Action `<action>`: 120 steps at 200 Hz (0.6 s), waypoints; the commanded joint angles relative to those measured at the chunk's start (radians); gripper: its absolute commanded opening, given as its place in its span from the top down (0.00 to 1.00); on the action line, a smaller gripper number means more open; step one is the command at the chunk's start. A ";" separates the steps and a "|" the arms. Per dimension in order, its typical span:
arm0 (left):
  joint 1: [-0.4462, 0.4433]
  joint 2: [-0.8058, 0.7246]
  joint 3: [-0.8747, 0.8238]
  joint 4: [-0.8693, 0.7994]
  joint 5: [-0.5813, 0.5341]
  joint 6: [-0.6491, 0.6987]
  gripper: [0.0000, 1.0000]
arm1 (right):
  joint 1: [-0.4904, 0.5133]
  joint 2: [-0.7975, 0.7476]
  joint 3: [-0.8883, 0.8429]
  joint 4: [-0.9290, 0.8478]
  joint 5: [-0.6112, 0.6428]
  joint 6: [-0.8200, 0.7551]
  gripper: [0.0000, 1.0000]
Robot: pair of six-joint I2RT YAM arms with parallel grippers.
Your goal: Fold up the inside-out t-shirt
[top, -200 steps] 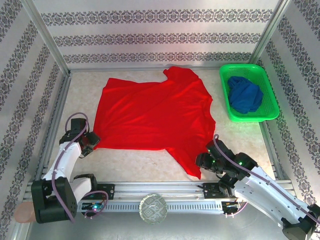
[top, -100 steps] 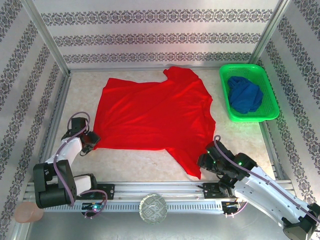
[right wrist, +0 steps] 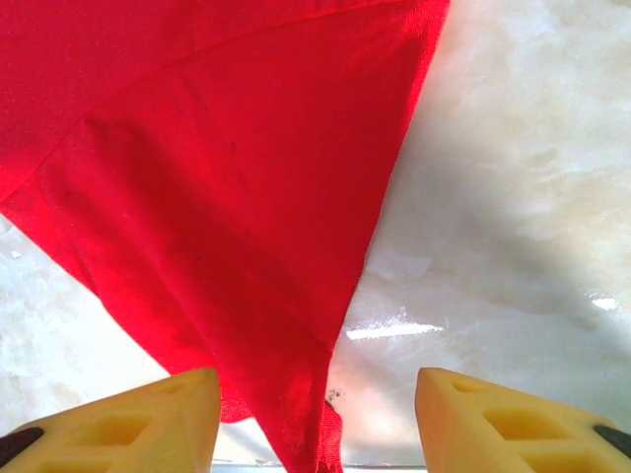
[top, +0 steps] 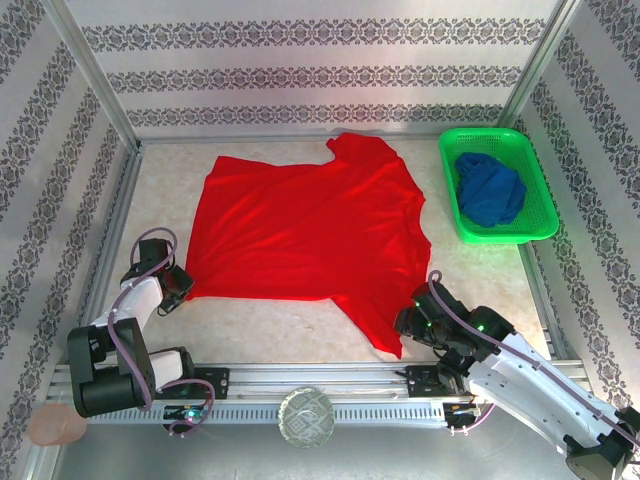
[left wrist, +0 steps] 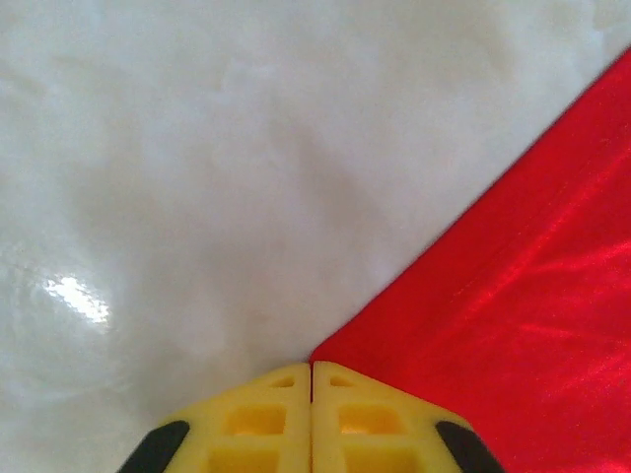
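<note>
Green basket point(top: 505, 238) at the table's point(top: 290, 325) far right corner.
A crumpled dark blue garment point(top: 490, 190) lies inside the basket; patterned walls point(top: 300, 75) rise behind and right of it; a round glassy object point(top: 306, 416) sits well nearer, to its left.

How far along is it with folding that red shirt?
Done: the t-shirt lies spread flat on the table. In hand: the left gripper is shut at the shirt's near-left corner, though whether it caught cloth is unclear; the right gripper stands open astride the near sleeve tip. Left: every fold; none shows yet.
</note>
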 commanded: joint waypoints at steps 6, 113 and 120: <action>0.000 -0.048 -0.007 0.057 0.057 0.007 1.00 | 0.013 -0.003 -0.021 -0.107 -0.042 -0.027 0.43; 0.000 -0.144 0.000 0.018 0.112 0.006 1.00 | 0.064 0.192 -0.059 0.038 -0.246 -0.133 0.44; 0.000 -0.145 -0.002 0.018 0.115 0.005 1.00 | 0.068 0.193 -0.063 0.049 -0.249 -0.130 0.46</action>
